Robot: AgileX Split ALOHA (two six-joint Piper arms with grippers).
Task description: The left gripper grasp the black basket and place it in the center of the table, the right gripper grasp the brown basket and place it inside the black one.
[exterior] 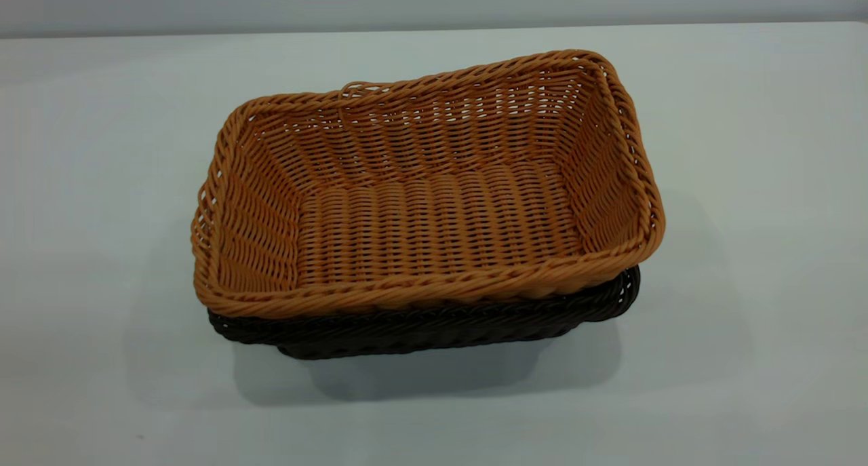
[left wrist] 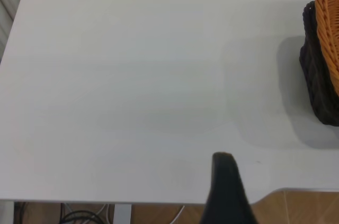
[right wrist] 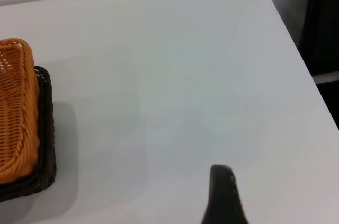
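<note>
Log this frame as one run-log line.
brown basket: nested in black basket | table: baskets mid-table | left gripper: clear | right gripper: clear

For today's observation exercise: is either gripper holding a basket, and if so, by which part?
Nothing is held. The brown basket sits nested in the black basket, and each wrist view shows its gripper over bare table, away from both baskets.

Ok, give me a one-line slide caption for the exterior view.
Brown basket nested inside the black basket mid-table, both arms out of frame.
</note>
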